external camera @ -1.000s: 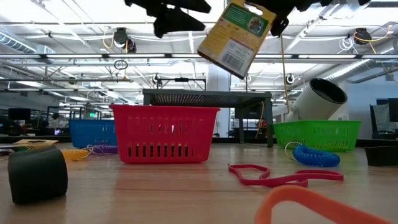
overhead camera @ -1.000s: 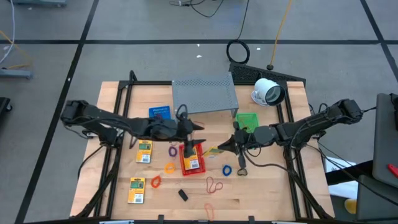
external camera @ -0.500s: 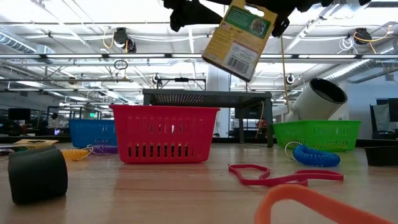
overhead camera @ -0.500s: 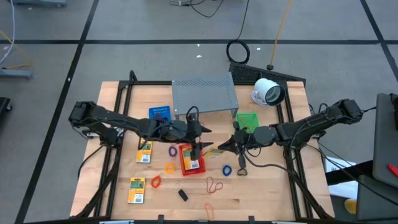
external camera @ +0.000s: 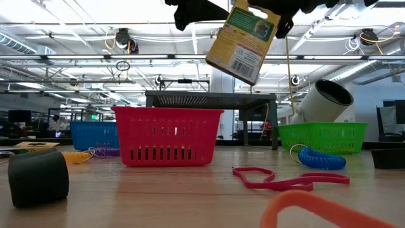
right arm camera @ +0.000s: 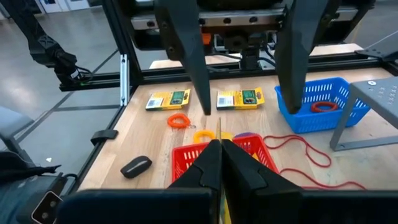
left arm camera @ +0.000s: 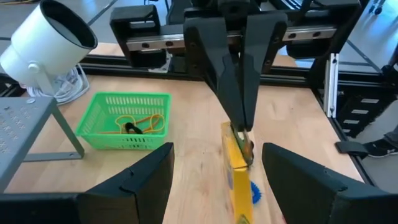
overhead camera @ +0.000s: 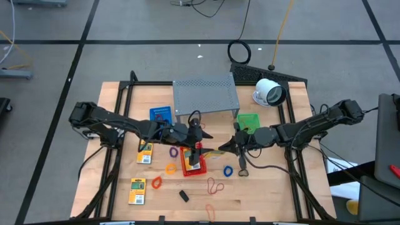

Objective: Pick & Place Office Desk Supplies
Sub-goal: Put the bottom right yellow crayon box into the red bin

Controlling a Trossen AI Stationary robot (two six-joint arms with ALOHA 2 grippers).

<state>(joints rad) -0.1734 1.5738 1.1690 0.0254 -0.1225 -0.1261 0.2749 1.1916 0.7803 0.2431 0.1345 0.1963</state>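
My right gripper is shut on a yellow packet with a green label. The packet hangs in the air to the right of the red basket. My left gripper stands open facing it from the table's left. In the left wrist view its fingers flank the packet's free end, and I see no touch. More yellow packets lie flat on the table's left part. Rubber-band loops and a black clip lie near the front. My right gripper pinches the packet's top end between its two shut fingers. They come nearly level from the table's right. The packet stands on edge and sticks out past the fingertips toward the left. It is tilted in the low view and clear of the red basket.
A blue basket and a green basket stand beside the grey perforated shelf. A white round device lies at the far right. A blue coil band lies to the right of the red basket.
My left gripper has moved toward the table's right edge, closing in on the held packet, and has stayed open. My right gripper has kept the packet in place in the air to the right of the red basket.
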